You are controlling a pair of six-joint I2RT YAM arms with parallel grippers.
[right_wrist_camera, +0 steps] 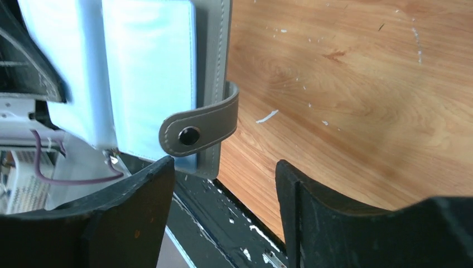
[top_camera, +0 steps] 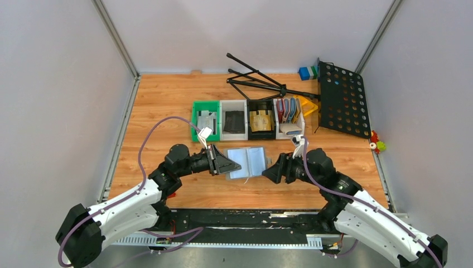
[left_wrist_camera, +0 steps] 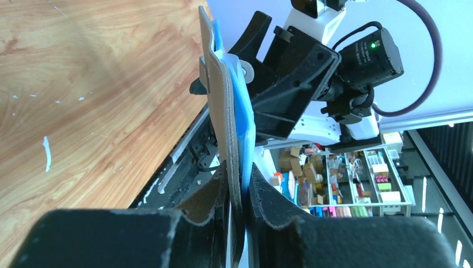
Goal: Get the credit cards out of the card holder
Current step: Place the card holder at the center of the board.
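Right up front, the left arm (top_camera: pixel 128 206) and right arm (top_camera: pixel 368 215) reach in from the 6 o'clock edge of the table (top_camera: pixel 167 106) and meet mid-board. Between them is the card holder (top_camera: pixel 249 161) (left_wrist_camera: pixel 220 111) (right_wrist_camera: pixel 148 72), spread open and held up. The left gripper (top_camera: pixel 233 166) (left_wrist_camera: pixel 240 190) is at its 9 o'clock side, jaws pinched tight on that edge. The right gripper (top_camera: pixel 269 172) (right_wrist_camera: pixel 223 167) is at its 3 o'clock side, jaws apart with nothing in them, just below the snap strap (right_wrist_camera: pixel 198 131). Can't tell if any pocket has a card in it.

At 12 o'clock from the holder there's a row of four bins:
- green bin (top_camera: pixel 195 114): grey-silver credit cards (top_camera: pixel 207 120) lying flat
- white bin (top_camera: pixel 223 120): a black flat item (top_camera: pixel 233 120)
- black bin (top_camera: pixel 261 104): a tan-gold flat item (top_camera: pixel 261 121)
- end bin (top_camera: pixel 301 120): red and blue holders (top_camera: pixel 287 109) standing on edge

A black music stand (top_camera: pixel 341 97) lies at 2 o'clock.
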